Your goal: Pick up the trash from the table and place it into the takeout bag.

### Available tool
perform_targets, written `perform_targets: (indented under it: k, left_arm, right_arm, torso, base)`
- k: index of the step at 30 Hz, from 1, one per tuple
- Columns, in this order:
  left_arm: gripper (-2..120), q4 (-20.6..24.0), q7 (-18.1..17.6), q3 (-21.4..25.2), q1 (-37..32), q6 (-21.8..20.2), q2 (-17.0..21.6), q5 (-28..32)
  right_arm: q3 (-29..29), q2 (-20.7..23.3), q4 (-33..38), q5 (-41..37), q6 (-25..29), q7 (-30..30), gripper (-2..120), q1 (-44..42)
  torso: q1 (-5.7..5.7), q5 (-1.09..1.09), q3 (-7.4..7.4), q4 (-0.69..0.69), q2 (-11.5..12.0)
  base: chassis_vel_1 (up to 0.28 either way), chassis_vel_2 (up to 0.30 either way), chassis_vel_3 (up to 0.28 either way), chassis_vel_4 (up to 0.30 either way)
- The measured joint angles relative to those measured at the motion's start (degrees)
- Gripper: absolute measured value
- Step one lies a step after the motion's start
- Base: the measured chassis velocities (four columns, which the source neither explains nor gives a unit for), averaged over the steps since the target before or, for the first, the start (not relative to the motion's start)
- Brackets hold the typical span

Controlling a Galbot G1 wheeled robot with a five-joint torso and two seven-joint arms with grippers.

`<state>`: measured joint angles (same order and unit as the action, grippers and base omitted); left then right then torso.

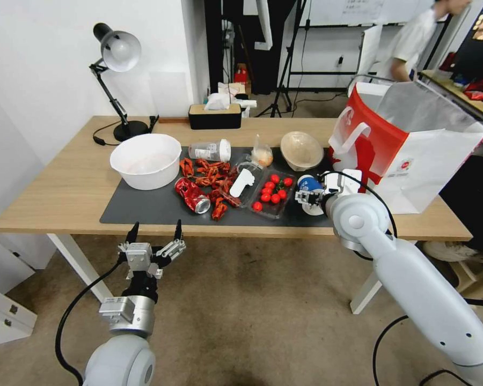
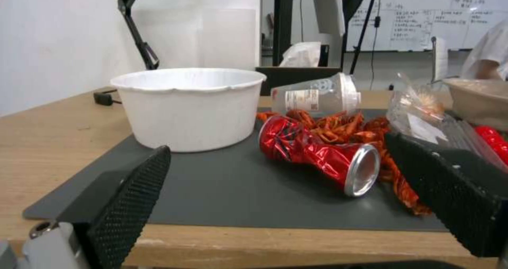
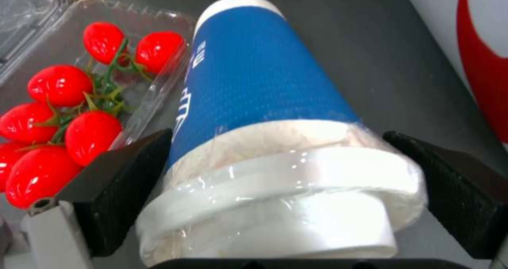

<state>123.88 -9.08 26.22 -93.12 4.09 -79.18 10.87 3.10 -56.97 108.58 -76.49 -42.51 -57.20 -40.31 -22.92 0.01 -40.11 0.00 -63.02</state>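
Observation:
The blue paper cup (image 3: 254,82) lies on its side on the dark mat of the table (image 1: 64,198), white lid toward my right wrist. My right gripper (image 3: 278,142) is open, one finger on each side of the cup near its lid. Just right of it stands the takeout bag (image 1: 413,150), mouth open. A crushed red can (image 2: 317,154), a clear white-lidded cup (image 2: 315,96) on its side, a small clear food bag (image 1: 262,155) and a beige bowl (image 1: 301,150) rest on the mat. My left gripper (image 1: 156,228) is held open just in front of the table's front edge, higher than the table top, facing the can.
A big white bowl (image 1: 146,160) sits at the mat's left end. Red crayfish shells (image 1: 212,174) and a clear tray of cherry tomatoes (image 1: 273,192) lie mid-mat. A desk lamp (image 1: 118,53) and a black tissue box (image 1: 214,115) stand at the table's back.

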Motion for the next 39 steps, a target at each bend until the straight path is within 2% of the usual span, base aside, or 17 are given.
perform_targets:
  k: [9, 11, 14, 17, 21, 28, 34, 37, 38, 39]
  left_arm:
    - [100, -0.3, -0.2, 0.1, 0.1, 0.8, 0.0, -0.1]
    - [100, -0.3, -0.2, 0.1, 0.2, 0.9, 0.0, -0.2]
    - [100, -0.4, -0.2, 0.1, 0.3, 1.2, 0.1, -0.3]
    - [100, -0.5, -0.2, 0.1, 0.4, 1.2, 0.2, -0.4]
    - [100, -0.5, -0.5, 0.0, 0.4, 1.2, 0.2, -0.5]
    - [100, -0.2, -0.8, 0.0, 0.3, 1.3, 0.3, -0.8]
    - [100, 0.4, -1.0, 0.0, 0.3, 1.3, 0.3, -0.9]
    - [100, 0.4, -1.0, 0.0, 0.3, 1.3, 0.4, -1.0]
    - [100, 0.4, -1.0, 0.0, 0.3, 1.3, 0.4, -1.0]
    - [100, 0.5, -1.1, 0.0, 0.2, 1.3, 0.4, -1.1]
  right_arm:
    - [-0.2, -0.3, -0.5, -1.0, 0.1, -0.4, 99, 0.4]
    - [-0.2, -0.2, -0.5, -1.1, 0.1, -0.5, 95, 0.4]
    - [0.1, 0.1, -0.1, -1.5, 0.5, -0.9, 81, 0.1]
    - [0.5, 0.3, 0.2, -2.1, 0.7, -1.1, 75, -0.3]
    - [1.2, 0.4, 0.7, -2.4, 0.9, -1.3, 70, -1.1]
    - [3.3, 1.7, 3.7, -2.2, 0.9, -0.4, 70, -2.3]
    - [5.9, 5.7, 9.4, -0.6, 0.8, 5.2, 70, -3.3]
    - [7.9, 9.4, 13.3, 0.6, 1.1, 15.2, 70, -3.8]
    - [7.9, 9.4, 13.3, 0.6, 1.1, 15.2, 70, -3.8]
    - [8.3, 10.4, 14.1, 2.7, 2.7, 19.6, 70, -3.9]
  torso:
    - [0.00, -0.01, 0.00, 0.01, 0.0]
    - [0.00, -0.01, 0.00, 0.01, 0.0]
    - [0.00, -0.01, 0.00, 0.01, 0.0]
    - [0.00, -0.01, 0.00, 0.01, 0.0]
    - [0.00, -0.01, 0.01, 0.01, 0.0]
    - [0.00, 0.00, 0.00, 0.00, 0.0]
    - [0.00, -0.01, 0.00, 0.00, 0.0]
    - [0.01, 0.00, 0.00, 0.00, 0.0]
    - [0.01, 0.00, 0.00, 0.00, 0.0]
    - [0.01, 0.00, 0.00, 0.00, 0.0]
  base:
    - [0.000, 0.000, 0.000, 0.000]
    - [0.000, 0.000, 0.000, 0.000]
    - [0.000, 0.000, 0.000, 0.000]
    - [0.000, 0.000, 0.000, 0.000]
    - [0.000, 0.000, 0.000, 0.000]
    - [0.000, 0.000, 0.000, 0.000]
    - [0.000, 0.000, 0.000, 0.000]
    - [0.000, 0.000, 0.000, 0.000]
    - [0.000, 0.000, 0.000, 0.000]
    - [0.000, 0.000, 0.000, 0.000]
